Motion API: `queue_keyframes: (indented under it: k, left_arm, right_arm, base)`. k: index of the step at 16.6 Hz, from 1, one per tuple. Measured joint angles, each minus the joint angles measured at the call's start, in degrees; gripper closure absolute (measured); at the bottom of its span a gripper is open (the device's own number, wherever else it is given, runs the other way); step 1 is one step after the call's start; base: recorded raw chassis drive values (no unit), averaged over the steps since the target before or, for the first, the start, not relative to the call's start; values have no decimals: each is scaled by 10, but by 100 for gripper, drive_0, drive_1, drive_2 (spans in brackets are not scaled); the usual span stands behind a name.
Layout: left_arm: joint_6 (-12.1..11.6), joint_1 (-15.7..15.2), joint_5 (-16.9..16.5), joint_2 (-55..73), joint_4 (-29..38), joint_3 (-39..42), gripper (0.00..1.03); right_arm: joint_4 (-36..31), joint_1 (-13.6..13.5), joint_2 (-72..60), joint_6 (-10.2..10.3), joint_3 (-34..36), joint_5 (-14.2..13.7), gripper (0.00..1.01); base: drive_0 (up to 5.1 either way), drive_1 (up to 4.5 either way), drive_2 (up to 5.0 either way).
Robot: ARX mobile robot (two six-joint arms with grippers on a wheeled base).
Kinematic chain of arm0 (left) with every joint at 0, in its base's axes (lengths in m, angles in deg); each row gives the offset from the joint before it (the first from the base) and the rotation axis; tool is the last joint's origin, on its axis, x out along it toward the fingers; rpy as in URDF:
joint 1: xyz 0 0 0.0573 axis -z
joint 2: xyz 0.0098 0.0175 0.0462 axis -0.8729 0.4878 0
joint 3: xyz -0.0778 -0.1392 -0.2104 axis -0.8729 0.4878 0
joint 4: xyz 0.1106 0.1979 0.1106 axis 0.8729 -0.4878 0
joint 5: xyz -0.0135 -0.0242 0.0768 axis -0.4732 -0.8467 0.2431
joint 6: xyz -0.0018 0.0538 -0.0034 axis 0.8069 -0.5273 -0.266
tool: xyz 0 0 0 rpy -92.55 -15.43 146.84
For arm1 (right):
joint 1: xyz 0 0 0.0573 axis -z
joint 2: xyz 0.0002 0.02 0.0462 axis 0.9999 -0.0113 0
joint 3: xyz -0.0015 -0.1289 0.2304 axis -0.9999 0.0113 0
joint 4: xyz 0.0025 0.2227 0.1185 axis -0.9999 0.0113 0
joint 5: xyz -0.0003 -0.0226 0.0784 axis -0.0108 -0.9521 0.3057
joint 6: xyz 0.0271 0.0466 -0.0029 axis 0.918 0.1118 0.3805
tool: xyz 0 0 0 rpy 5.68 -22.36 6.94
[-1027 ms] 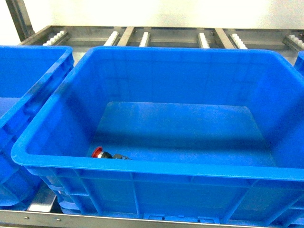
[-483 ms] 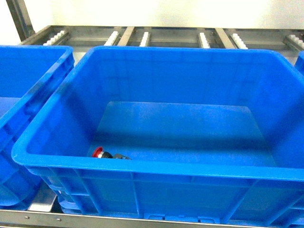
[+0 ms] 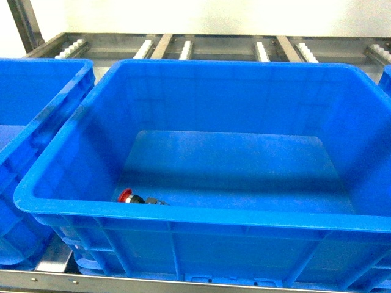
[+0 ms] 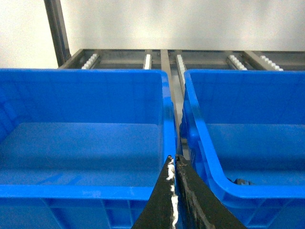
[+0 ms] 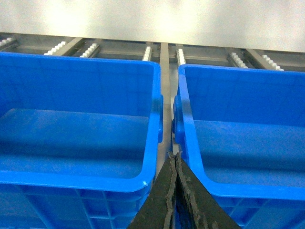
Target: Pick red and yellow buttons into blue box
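The blue box point(image 3: 183, 215) fills the head view. A red button point(image 3: 125, 196) lies on its side in the box's near left corner, its black switch block pointing right. The yellow button is out of view. Neither gripper shows in the head view. In the left wrist view my left gripper point(image 4: 173, 158) is shut and empty, over the gap between two crates; the blue box point(image 4: 224, 188) is on its right, with a dark bit of the button's block point(image 4: 240, 182) peeking over the rim. My right gripper point(image 5: 175, 155) is shut and empty, with the blue box point(image 5: 86, 177) on its left.
A second blue crate point(image 3: 36, 122) stands to the left of the box, and a third point(image 5: 248, 191) to its right. Behind them runs a steel roller rack point(image 3: 183, 47). A steel rail point(image 3: 122, 284) runs along the front edge.
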Motion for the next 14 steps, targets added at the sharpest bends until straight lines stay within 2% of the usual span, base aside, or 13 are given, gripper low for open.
queue_keyframes:
  k: [5,6,7,13,14]
  left_arm:
    - [0,0,0,0,-3,0,101]
    - [0,0,0,0,-3,0,101]
    - [0,0,0,0,-3,0,73]
    - [0,0,0,0,-3,0,20]
    - [0,0,0,0,-3,0,3]
  right_arm:
    - [-1,0,0,0,0,0,99]
    - [-1,0,0,0,0,0,93]
    - [-1,0,0,0,0,0,60]
    - [-1,0,0,0,0,0,7]
    - [-1,0,0,0,0,0,4]
  base:
    - [0,0,0]
    - [0,0,0]
    - [0,0,0]
    - [0,0,0]
    - [0,0,0]
